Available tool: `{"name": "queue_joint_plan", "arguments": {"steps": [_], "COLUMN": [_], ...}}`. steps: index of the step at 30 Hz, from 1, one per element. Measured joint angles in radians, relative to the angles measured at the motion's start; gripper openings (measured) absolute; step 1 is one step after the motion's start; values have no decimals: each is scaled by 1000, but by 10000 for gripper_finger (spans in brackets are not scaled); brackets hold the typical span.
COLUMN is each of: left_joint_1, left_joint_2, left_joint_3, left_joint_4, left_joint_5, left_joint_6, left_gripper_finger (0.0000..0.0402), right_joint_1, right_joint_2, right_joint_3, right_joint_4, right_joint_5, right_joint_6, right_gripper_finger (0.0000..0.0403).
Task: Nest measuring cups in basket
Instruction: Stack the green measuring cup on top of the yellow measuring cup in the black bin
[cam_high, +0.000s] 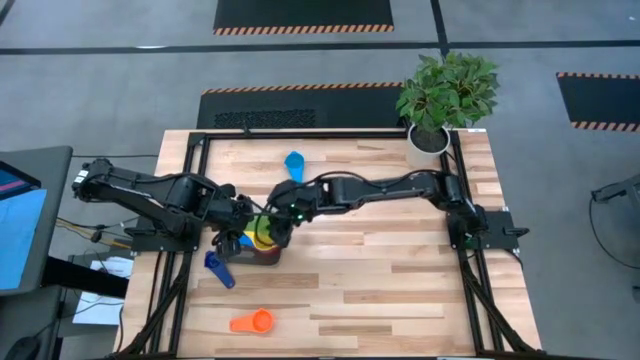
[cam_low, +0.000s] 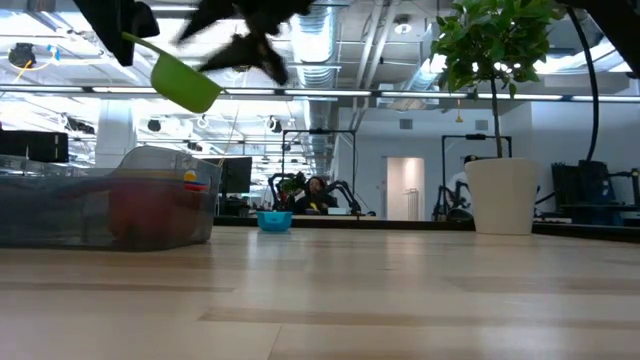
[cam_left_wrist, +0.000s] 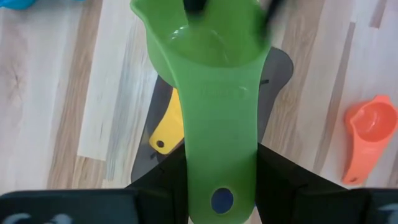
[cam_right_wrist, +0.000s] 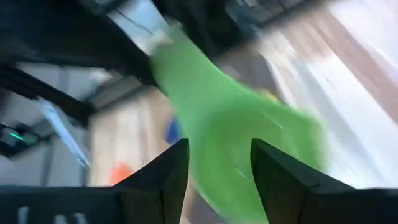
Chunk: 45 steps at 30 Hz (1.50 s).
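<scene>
Two grippers crowded over the basket (cam_high: 268, 250) near the table's left side. Left gripper (cam_left_wrist: 219, 186) pinching the green measuring cup (cam_left_wrist: 214, 74) by its handle, bowl hanging just above the basket, long axis running roughly nine to three, handle toward nine. Right gripper (cam_right_wrist: 219, 163) at the bowel end from three o'clock, fingers spread, gripping nothing. Yellow cup (cam_left_wrist: 166, 127) already inside; orange cup (cam_high: 252, 321) at six, light blue cup (cam_high: 294, 163) at twelve

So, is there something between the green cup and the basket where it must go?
Only the right gripper, open beside the cup's bowl. The left gripper holds the green cup by its handle above the basket. The basket already holds a yellow cup.
</scene>
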Motion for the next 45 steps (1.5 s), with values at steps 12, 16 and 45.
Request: {"name": "queue_joint_plan", "arguments": {"steps": [12, 16, 45], "left_joint_1": [-4, -17, -34], "left_joint_2": [2, 3, 15], "left_joint_3": [0, 0, -108], "left_joint_4": [-3, -5, -24], "left_joint_5": [17, 23, 7], "left_joint_6": [11, 15, 166], "left_gripper_finger": [121, 121, 121], "right_joint_1": [68, 115, 313], "right_joint_2": [-187, -232, -598], "right_joint_3": [0, 1, -349], "right_joint_4": [-466, -615, -1083], "right_joint_5": [106, 235, 557], "right_joint_6": [-48, -25, 620], "right_gripper_finger": [157, 148, 118]}}
